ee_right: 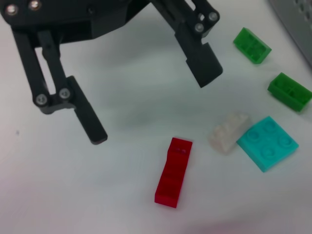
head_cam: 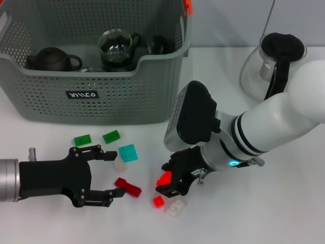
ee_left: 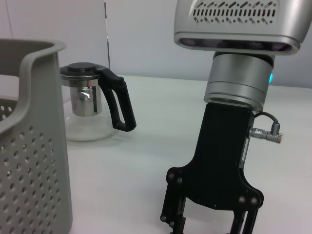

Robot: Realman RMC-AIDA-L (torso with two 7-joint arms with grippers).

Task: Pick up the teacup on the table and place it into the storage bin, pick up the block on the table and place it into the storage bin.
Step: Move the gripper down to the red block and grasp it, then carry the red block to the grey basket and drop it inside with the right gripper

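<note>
Two grippers low over bench: right gripper (head_cam: 171, 184) jaws closing around bright red block (head_cam: 164, 178), long axis unclear; left gripper (head_cam: 109, 173) jaws wide open, empty, beside dark red block (head_cam: 128, 187) lying diagonally.

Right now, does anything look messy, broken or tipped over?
Nothing looks broken or spilled. Small blocks lie loose on the table before the storage bin, which already holds dark teaware. The right gripper is closing around a bright red block; the left gripper sits open beside a dark red block.

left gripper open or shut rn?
Open: the left gripper shows its fingers spread wide, nothing between them, the dark red block lying just beyond.
</note>
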